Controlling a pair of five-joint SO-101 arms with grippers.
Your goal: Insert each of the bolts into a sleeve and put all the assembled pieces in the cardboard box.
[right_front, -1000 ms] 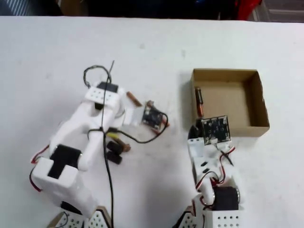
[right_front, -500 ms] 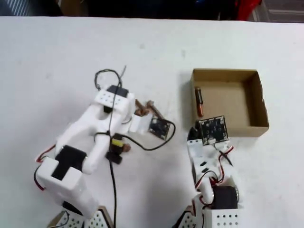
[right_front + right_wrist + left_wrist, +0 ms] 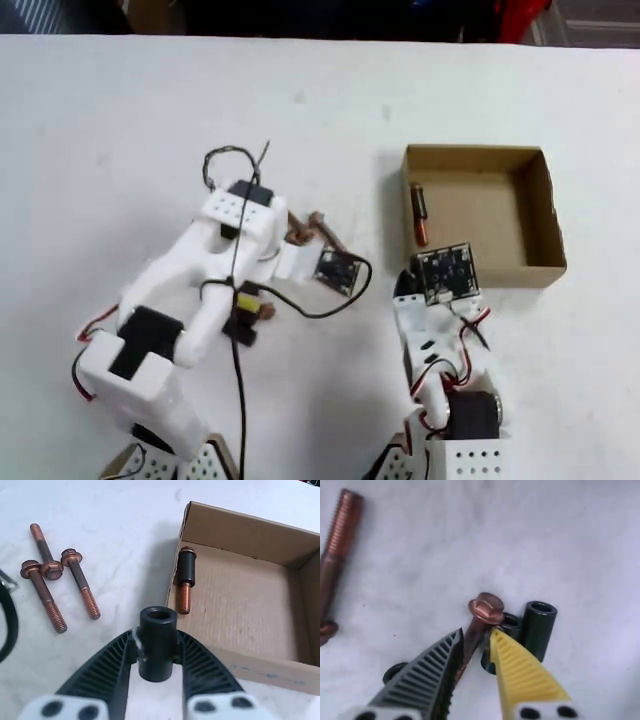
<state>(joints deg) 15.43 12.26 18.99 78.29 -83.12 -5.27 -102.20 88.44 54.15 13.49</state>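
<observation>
My left gripper [image 3: 476,635] is shut on the shaft of a copper bolt [image 3: 487,607] low over the table. Two black sleeves [image 3: 539,625] stand just beyond its head. In the high view its yellow finger [image 3: 245,297] shows under the left arm, beside those sleeves [image 3: 240,327]. My right gripper [image 3: 157,640] is shut on an upright black sleeve [image 3: 157,617], just outside the cardboard box [image 3: 250,527]. One assembled bolt-and-sleeve piece [image 3: 186,575] lies inside the box [image 3: 475,152] against its left wall [image 3: 418,213].
Three loose bolts [image 3: 82,585] lie close together on the table between the two arms [image 3: 305,228]. Another bolt [image 3: 334,565] lies off to the side of the left gripper. A black cable [image 3: 300,305] loops over the table by the left wrist.
The left arm has swung to the right and settled over the sleeves; it has barely moved in the last half second. The right arm has kept still with its sleeve.
</observation>
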